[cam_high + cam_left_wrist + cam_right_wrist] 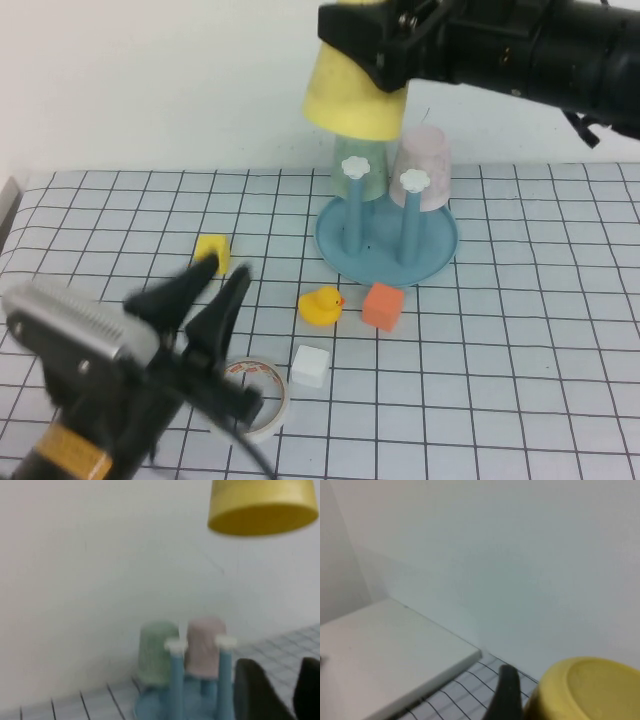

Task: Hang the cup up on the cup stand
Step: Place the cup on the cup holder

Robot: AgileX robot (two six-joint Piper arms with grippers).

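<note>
The yellow cup [355, 100] hangs upside down in the air above the cup stand [440, 245], with my right gripper [368, 45] shut on its upper end. In the right wrist view the cup [590, 690] fills the corner beside one black finger [505, 695]. The blue stand has two free pegs with white flower tips [355, 166]. A pale green cup [372, 188] and a pale pink cup [425, 150] sit upside down on its far pegs. My left gripper [228, 270] is in the air at the near left, partly open and holding nothing. From there the cup [262, 505] shows high above the stand [175, 680].
A yellow block [212, 250], a rubber duck [321, 305], an orange cube [382, 305], a white cube [310, 365] and a tape roll [262, 395] lie on the gridded table in front of the stand. A white box [385, 650] shows in the right wrist view.
</note>
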